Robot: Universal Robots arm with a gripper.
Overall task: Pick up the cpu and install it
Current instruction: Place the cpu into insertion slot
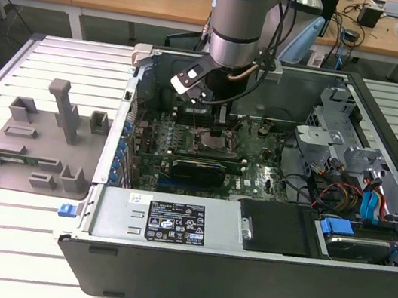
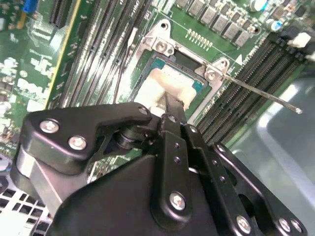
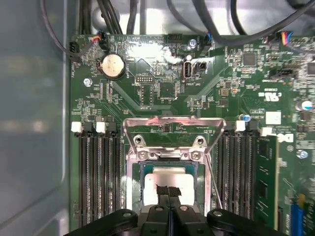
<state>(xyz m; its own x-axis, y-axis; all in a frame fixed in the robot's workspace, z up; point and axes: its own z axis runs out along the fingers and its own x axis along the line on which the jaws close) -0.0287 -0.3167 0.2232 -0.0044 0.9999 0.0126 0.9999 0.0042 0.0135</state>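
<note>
The cpu (image 3: 170, 181), a small square chip with a silvery-white top, lies flat in the motherboard socket in both wrist views (image 2: 165, 81). The socket's metal frame (image 3: 172, 129) stands hinged open behind it, and its thin lever rod (image 2: 261, 93) sticks out to one side. My gripper (image 3: 168, 191) hangs right over the chip's middle with its two black fingertips pressed together, nothing between them; whether they touch the chip's top I cannot tell. In the exterior view the gripper (image 1: 217, 123) reaches down into the open computer case (image 1: 242, 256) above the socket (image 1: 212, 140).
Rows of memory slots (image 3: 98, 172) flank the socket on both sides. Cables (image 1: 344, 192) and drive bays crowd the case at the exterior view's right. A grey plastic tray with upright posts (image 1: 40, 138) sits on the slatted table at the exterior view's left.
</note>
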